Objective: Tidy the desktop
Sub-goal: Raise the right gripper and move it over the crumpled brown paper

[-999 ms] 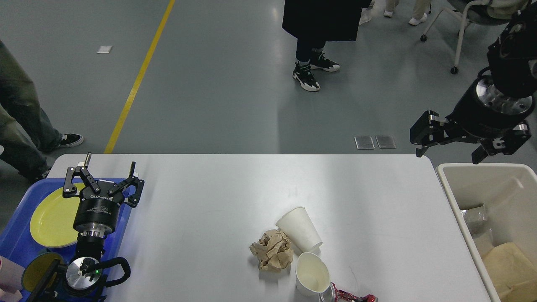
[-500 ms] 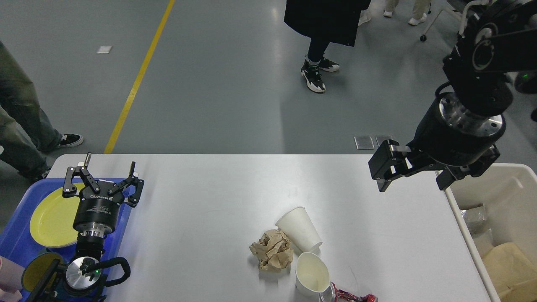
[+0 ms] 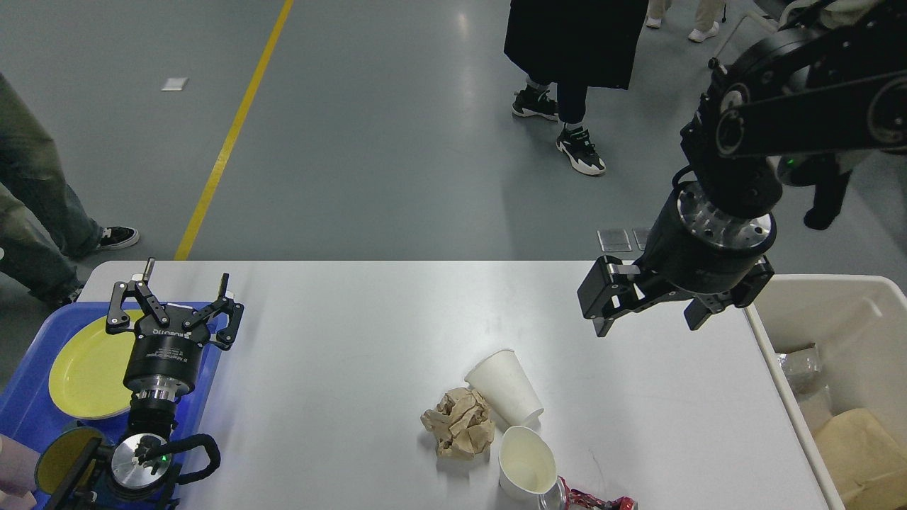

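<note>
Desktop (image 3: 354, 340) long axis left-right | left jaws wide, empty | right jaws wide, empty

A: Where is the worktop (image 3: 368, 312) open?
B: Across the middle of the frame, between the left end effector (image 3: 177, 292) and the right end effector (image 3: 646, 319).
A: And the obstacles?
B: Low centre: a crumpled paper wad (image 3: 458, 423), a tipped paper cup (image 3: 506, 386), an upright cup (image 3: 526, 464), all clustered close together.
</note>
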